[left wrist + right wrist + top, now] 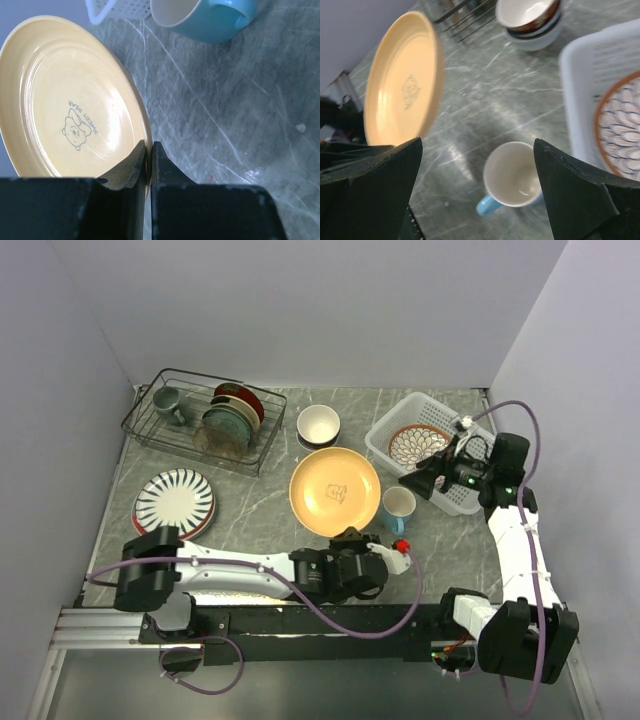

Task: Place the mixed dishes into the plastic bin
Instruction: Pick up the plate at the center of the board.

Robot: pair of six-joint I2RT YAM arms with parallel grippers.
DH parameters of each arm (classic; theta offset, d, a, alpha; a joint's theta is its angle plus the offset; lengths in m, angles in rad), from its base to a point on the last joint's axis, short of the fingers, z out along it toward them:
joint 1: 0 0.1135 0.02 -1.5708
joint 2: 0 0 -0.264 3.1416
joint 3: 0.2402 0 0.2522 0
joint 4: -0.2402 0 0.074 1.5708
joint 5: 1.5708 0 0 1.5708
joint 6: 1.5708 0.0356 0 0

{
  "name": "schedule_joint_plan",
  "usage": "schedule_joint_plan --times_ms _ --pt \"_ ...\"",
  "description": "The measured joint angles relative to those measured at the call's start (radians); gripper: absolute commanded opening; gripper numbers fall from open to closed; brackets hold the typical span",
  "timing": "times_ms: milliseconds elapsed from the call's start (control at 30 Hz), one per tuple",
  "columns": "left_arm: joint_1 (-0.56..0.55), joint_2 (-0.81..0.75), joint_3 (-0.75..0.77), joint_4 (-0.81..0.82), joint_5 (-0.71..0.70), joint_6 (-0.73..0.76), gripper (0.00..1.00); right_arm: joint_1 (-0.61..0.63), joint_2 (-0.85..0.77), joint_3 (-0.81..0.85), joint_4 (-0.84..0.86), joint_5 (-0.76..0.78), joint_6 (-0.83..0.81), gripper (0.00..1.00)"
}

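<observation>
**Yellow plate (pixel 335 491) pinched by its near rim, tilted up off the table (pixel 250 510).**
The left gripper (pixel 149 152) has its jaws pressed nearly together on that thin edge, probably to carry the plate to the white bin (pixel 385 435), where a brown-rimmed plate (pixel 418 444) lies. The right gripper (pixel 477 145) hangs spread wide above the blue mug (pixel 399 506), holding nothing.

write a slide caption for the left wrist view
Left gripper shut on the rim of the yellow plate, with the light blue mug and white bin beyond it.
</observation>
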Motion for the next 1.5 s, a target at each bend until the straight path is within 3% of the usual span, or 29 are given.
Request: schedule_joint_plan --times_ms 233,600,800,1100,1200,1233,1300,1367,1433,1467,1500 --pt "-0.017 0.095 -0.027 0.123 -0.064 0.156 0.01 0.121 0.004 0.0 -0.021 -0.018 -0.03 1.0" --pt "-0.056 0.142 -0.058 0.373 -0.127 0.37 0.01 0.184 -0.008 0.0 0.001 0.073 -0.021 0.99" --pt "-0.058 0.188 -0.057 0.435 -0.148 0.417 0.01 0.188 -0.009 -0.001 0.027 0.142 0.008 0.88" --pt "-0.058 0.216 -0.033 0.487 -0.158 0.465 0.01 0.206 -0.008 -0.001 0.037 0.181 0.035 0.58" --pt "-0.058 0.222 -0.024 0.507 -0.159 0.481 0.01 0.22 -0.003 -0.001 0.037 0.192 0.035 0.4" --pt "-0.058 0.223 -0.022 0.511 -0.159 0.483 0.01 0.229 0.0 -0.001 0.037 0.194 0.034 0.23" --pt "-0.058 0.227 -0.021 0.52 -0.159 0.486 0.01 0.241 0.01 0.0 0.035 0.194 0.029 0.04" --pt "-0.059 0.237 -0.021 0.521 -0.158 0.481 0.01 0.248 0.021 0.006 0.029 0.187 0.036 0.0" --pt "-0.06 0.25 -0.018 0.53 -0.163 0.481 0.09 0.249 0.029 0.009 0.019 0.194 0.027 0.0" --pt "-0.06 0.252 -0.018 0.531 -0.166 0.48 0.22 0.249 0.033 0.009 0.015 0.197 0.026 0.0" --pt "-0.06 0.252 -0.018 0.531 -0.165 0.477 0.28 0.249 0.036 0.009 0.011 0.198 0.027 0.0"
